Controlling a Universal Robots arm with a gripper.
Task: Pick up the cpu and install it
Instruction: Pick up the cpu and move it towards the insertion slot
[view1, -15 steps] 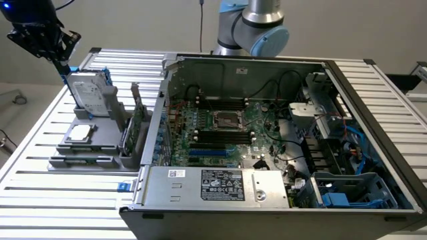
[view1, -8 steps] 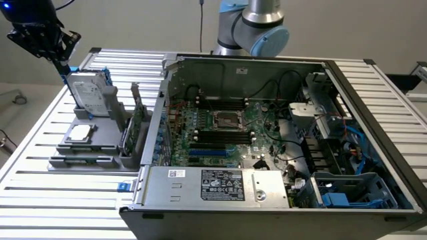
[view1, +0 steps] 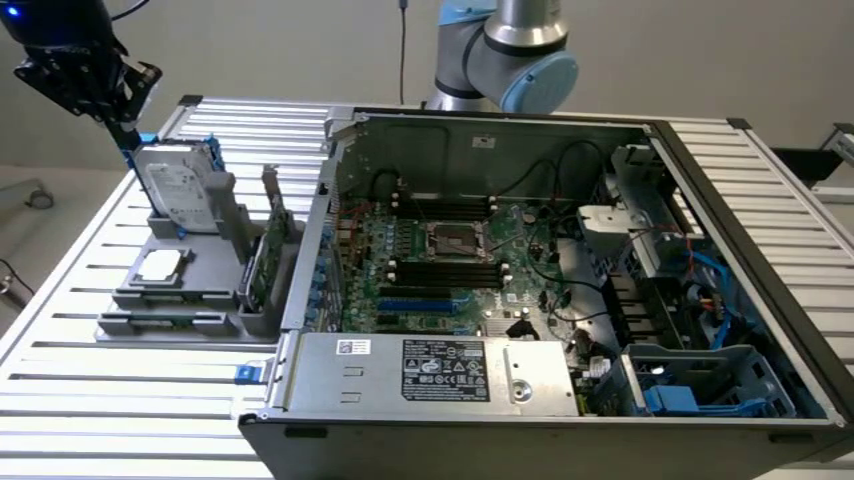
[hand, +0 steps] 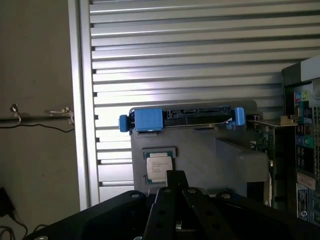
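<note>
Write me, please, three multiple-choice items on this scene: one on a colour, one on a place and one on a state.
1. What colour is the hard drive's frame?
A red
B blue
C yellow

2. Where is the cpu?
A on top of the hard drive
B in the jaws
C flat on the grey holder

3. How do the jaws stand?
A shut, empty
B shut on the cpu
C wide open

Key:
1 B: the frame's ends show blue in the wrist view.
2 C: its silver top faces up on the holder, in front of the upright hard drive.
3 A: the gripper has its jaws together, and the cpu lies apart from it.
</note>
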